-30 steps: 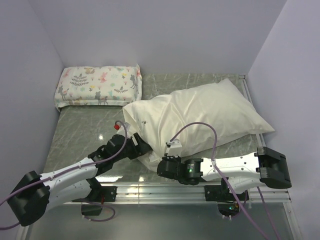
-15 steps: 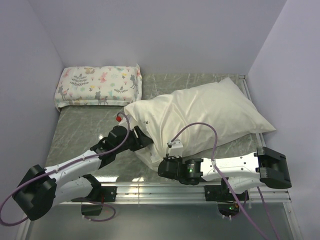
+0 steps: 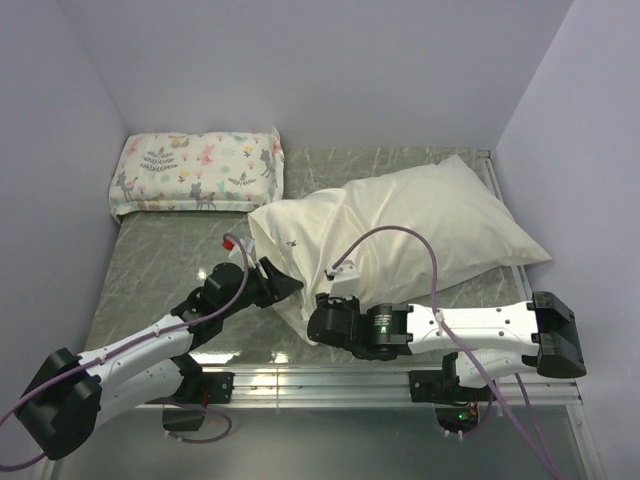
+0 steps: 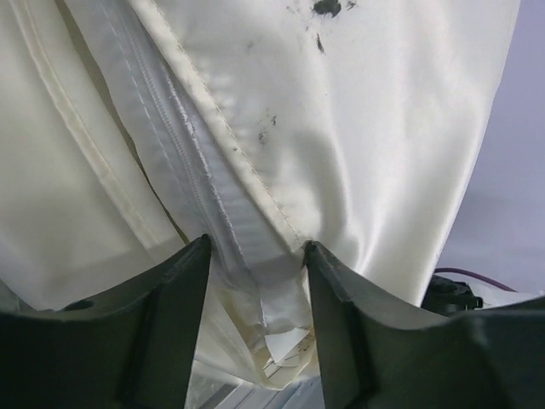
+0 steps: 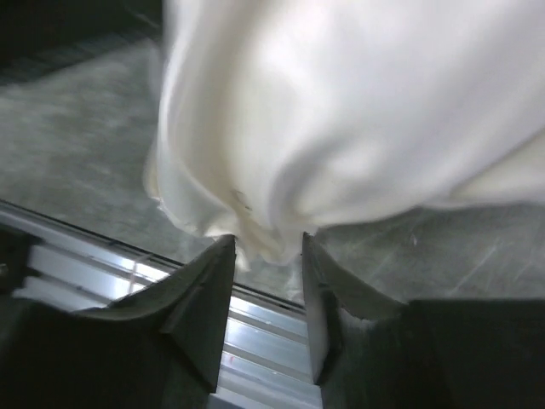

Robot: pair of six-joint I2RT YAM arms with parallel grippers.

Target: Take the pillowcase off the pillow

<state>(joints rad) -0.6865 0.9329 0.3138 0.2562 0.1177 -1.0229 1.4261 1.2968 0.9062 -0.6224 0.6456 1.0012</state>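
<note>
The top camera sits above and behind my bases, looking down toward the far side over the whole table (image 3: pixel 150 255) from some way off. My left wrist camera peers along my left gripper (image 4: pixel 252 256), close up against the pillowcase (image 4: pixel 383 128) (fabric fills nearly the whole view). My right wrist camera looks down past my right gripper (image 5: pixel 267 247) at the table's near edge. All three share the pillowcase's near left end.

Cream, wrinkled pillowcase (image 3: pixel 400 235) is lying diagonally on the worktop (image 3: pixel 160 270), right of centre, enclosing the plump pillow (image 4: pixel 192 175), whose white edge is showing at the near opening.
</note>
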